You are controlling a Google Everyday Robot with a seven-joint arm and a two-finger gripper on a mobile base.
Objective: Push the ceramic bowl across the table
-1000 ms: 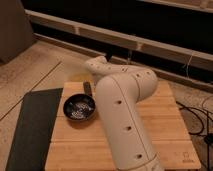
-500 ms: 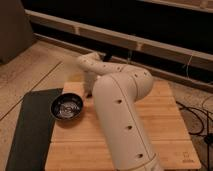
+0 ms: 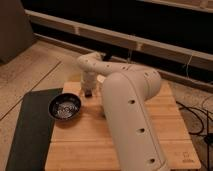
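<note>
Straddling the tabletop's (image 3: 90,145) left edge beside the mat (image 3: 30,130), the bowl (image 3: 64,106) lies just near-left of the tool (image 3: 88,92); tool's state cannot be told.

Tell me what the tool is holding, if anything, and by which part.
Nothing is held. The tool sits low over the table beside the ceramic bowl, at its far rim, not gripping it.

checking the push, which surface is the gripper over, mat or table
The table: the gripper is over its light wood, beside the bowl, not the dark mat.
</note>
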